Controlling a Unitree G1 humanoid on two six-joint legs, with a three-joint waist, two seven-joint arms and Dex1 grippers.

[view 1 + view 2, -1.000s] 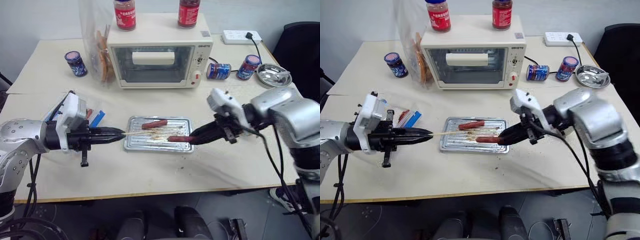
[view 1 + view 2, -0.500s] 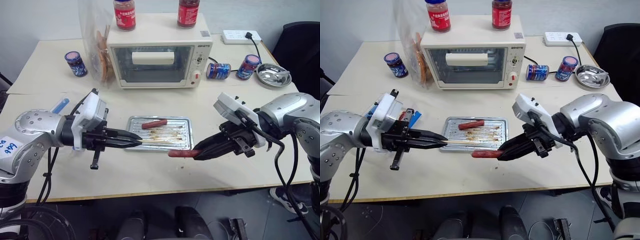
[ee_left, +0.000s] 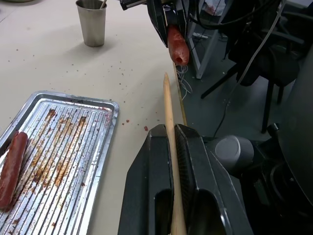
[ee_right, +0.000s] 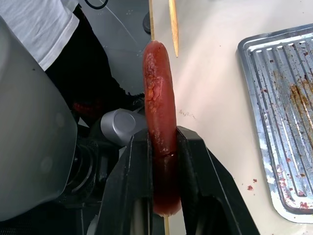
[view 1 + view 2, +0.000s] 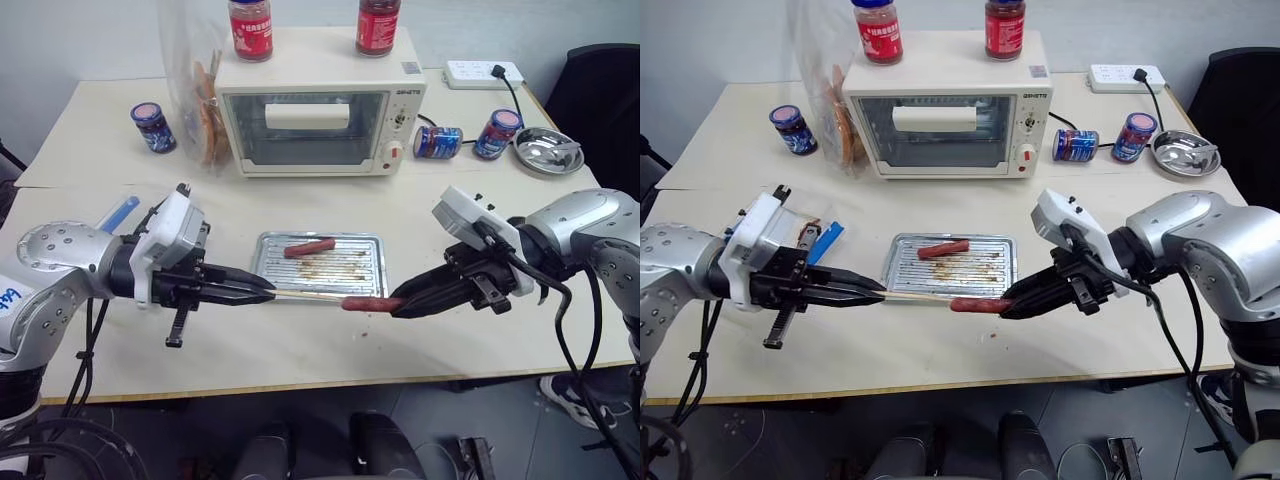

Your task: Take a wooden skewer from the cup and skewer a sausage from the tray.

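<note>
The left gripper (image 5: 262,291) is clamped on the thin pale wooden skewer (image 5: 305,295), its tip just short of the red sausage (image 5: 368,303) pinched by the right gripper (image 5: 398,300) above the table edge near the ridged silver metal tray (image 5: 372,288), but the tip is off the sausage's axis, to the tray side, not in line with the end's centre.

Small brand mark on toaster oven (image 5: 320,115) front, top right corner, too small to read. Jar (image 5: 250,28) and can (image 5: 437,142) labels illegible. Handwritten blue marks on left arm sticker (image 5: 8,296), unreadable.
</note>
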